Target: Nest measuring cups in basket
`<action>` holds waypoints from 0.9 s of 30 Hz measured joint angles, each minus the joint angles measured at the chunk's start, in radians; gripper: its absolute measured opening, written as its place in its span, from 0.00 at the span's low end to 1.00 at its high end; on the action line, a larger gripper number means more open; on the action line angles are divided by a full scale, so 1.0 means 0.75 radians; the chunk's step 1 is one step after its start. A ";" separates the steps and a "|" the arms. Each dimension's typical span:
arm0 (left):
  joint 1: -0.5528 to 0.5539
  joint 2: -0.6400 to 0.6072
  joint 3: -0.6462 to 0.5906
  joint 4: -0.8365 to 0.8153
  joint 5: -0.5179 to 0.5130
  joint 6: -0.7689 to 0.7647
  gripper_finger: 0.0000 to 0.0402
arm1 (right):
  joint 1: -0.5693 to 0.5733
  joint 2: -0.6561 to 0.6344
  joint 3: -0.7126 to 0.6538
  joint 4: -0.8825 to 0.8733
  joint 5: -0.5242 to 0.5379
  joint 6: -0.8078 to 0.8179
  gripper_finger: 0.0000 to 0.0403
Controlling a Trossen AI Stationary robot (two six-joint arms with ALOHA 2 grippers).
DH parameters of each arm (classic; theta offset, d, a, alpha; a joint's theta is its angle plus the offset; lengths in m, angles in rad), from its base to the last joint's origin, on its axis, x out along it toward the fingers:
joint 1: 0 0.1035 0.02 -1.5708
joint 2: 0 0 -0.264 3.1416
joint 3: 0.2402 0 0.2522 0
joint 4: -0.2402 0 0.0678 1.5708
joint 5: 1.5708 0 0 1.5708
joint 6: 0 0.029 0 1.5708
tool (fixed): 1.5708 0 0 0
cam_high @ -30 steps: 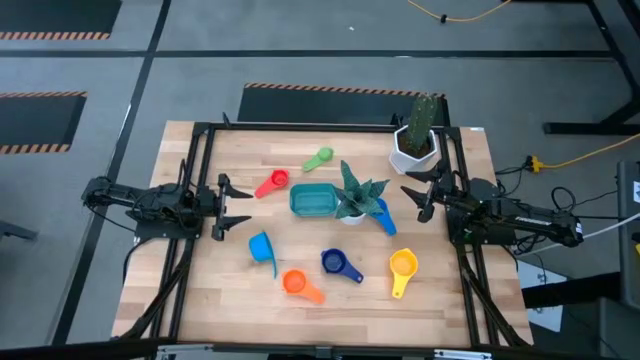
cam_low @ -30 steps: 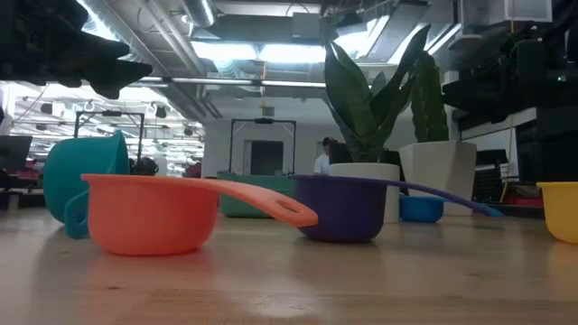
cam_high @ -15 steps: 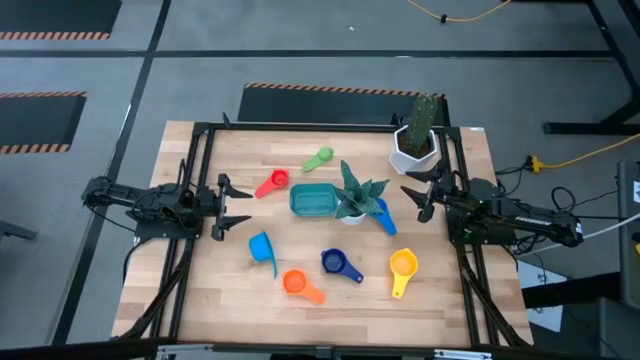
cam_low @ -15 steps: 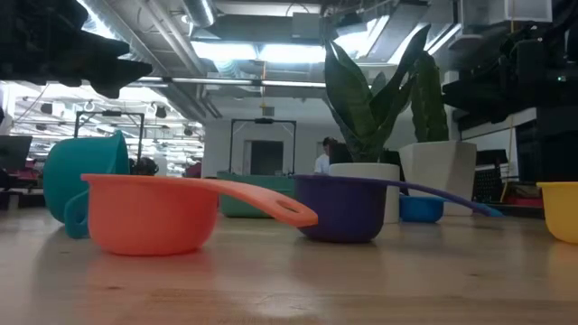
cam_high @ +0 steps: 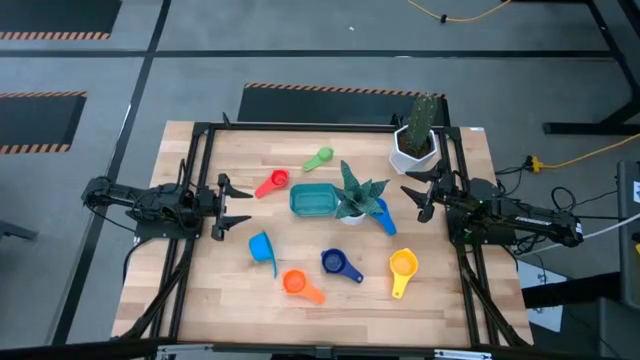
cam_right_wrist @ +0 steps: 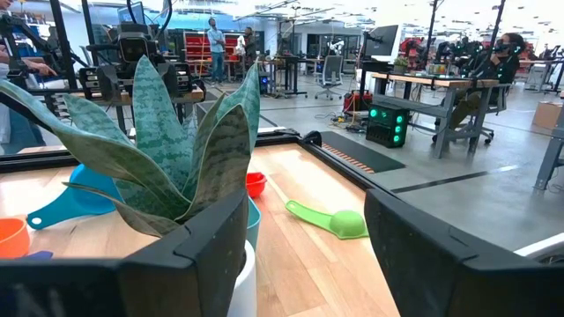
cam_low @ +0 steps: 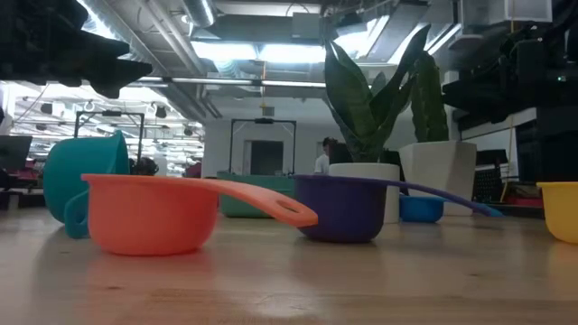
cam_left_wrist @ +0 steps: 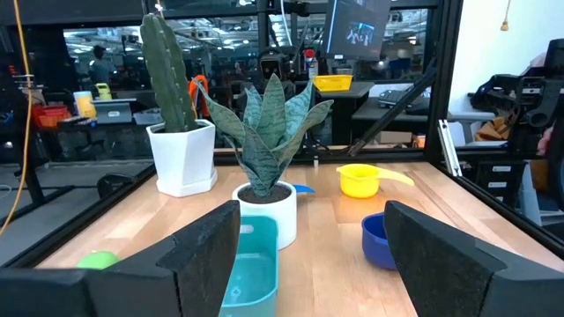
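Note:
Several measuring cups lie apart on the wooden table: red (cam_high: 272,183), green (cam_high: 319,158), light blue (cam_high: 262,247), orange (cam_high: 297,284), dark blue (cam_high: 340,264), yellow (cam_high: 402,268), and another blue one (cam_high: 385,218) beside the plant pot. The teal basket (cam_high: 314,200) stands mid-table with nothing in it. My left gripper (cam_high: 235,205) waits open at the table's left edge, pointing level toward the basket (cam_left_wrist: 251,264). My right gripper (cam_high: 415,195) waits open at the right edge, to the right of the plant. Neither has anything between its fingers.
A spiky green plant in a white pot (cam_high: 358,195) stands right against the basket's right side. A cactus in a white pot (cam_high: 415,140) stands at the far right corner. A black frame (cam_high: 200,130) borders the table. Bare wood lies along the near edge.

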State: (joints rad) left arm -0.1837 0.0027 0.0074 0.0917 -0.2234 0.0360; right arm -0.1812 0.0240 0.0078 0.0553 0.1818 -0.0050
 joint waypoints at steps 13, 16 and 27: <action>0.000 0.000 -0.001 0.249 0.001 -0.005 0.68 | 0.000 0.000 0.000 0.000 0.000 -0.001 0.58; 0.000 0.000 -0.001 0.348 0.000 -0.001 0.68 | 0.000 0.000 0.000 0.000 0.000 -0.001 0.58; 0.000 0.025 0.044 0.576 -0.215 -0.032 0.68 | 0.000 0.000 0.000 0.000 0.000 -0.001 0.58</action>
State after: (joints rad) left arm -0.1837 0.0213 0.0406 0.5239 -0.3843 0.0124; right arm -0.1813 0.0239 0.0078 0.0555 0.1818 -0.0056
